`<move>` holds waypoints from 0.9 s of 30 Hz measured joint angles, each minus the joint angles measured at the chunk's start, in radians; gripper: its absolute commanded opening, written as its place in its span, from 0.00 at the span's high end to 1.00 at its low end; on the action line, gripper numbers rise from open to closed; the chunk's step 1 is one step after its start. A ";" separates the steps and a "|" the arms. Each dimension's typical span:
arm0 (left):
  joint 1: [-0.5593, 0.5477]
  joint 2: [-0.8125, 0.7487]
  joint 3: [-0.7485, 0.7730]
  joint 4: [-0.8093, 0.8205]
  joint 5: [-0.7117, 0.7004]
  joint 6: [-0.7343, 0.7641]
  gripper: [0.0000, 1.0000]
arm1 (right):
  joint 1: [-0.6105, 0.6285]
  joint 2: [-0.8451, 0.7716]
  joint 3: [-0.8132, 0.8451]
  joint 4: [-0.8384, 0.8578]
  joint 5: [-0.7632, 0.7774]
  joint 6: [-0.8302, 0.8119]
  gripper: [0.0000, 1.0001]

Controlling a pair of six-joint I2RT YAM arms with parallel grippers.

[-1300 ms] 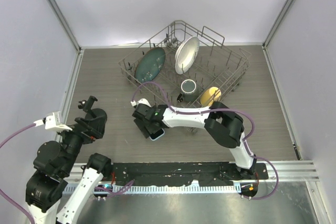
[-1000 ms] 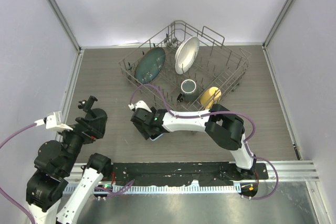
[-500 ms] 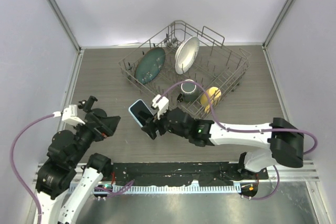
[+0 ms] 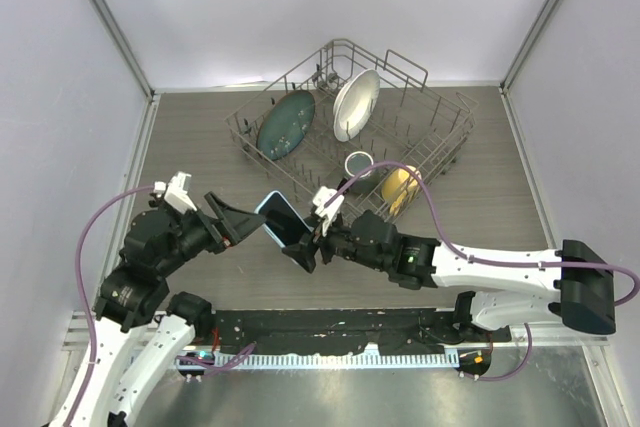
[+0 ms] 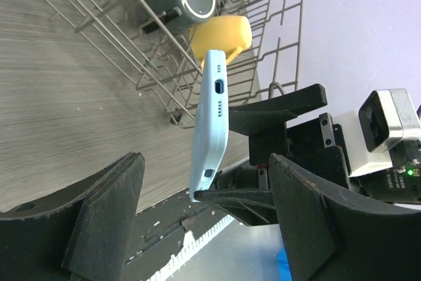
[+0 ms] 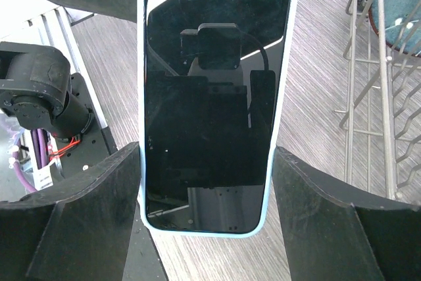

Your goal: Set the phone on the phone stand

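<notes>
Okay, so you're mid-handoff by the look of it. Your right gripper (image 4: 298, 243) is clamped across the width of the phone (image 4: 282, 218), pinching it near one end, with the screen facing its own wrist camera. The phone sits left of centre in the overhead frame, up off the table (image 4: 200, 147), just below-left of the wire dish rack (image 4: 445, 137).

Your left gripper (image 4: 245, 228) is spread wide. In the left wrist view the phone's charging-port edge stands between its fingers (image 5: 105, 218) without touching either.

Here's the catch: I can't spot the phone stand in any view, so it may be hidden under the left arm (image 4: 150, 257). Next I'd guess you slide the left jaws over that free end, close them on the screen and back, and only then let the right one go.
</notes>
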 measured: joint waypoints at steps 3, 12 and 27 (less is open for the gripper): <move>0.000 0.012 -0.023 0.042 0.034 -0.012 0.27 | 0.020 0.000 0.008 -0.014 0.031 -0.002 0.99; 0.000 0.093 -0.023 0.077 0.085 0.023 0.42 | 0.098 0.060 0.086 -0.026 0.130 -0.020 0.99; 0.000 0.090 -0.010 0.047 0.080 0.101 0.61 | 0.136 0.089 0.122 -0.089 0.189 -0.052 0.99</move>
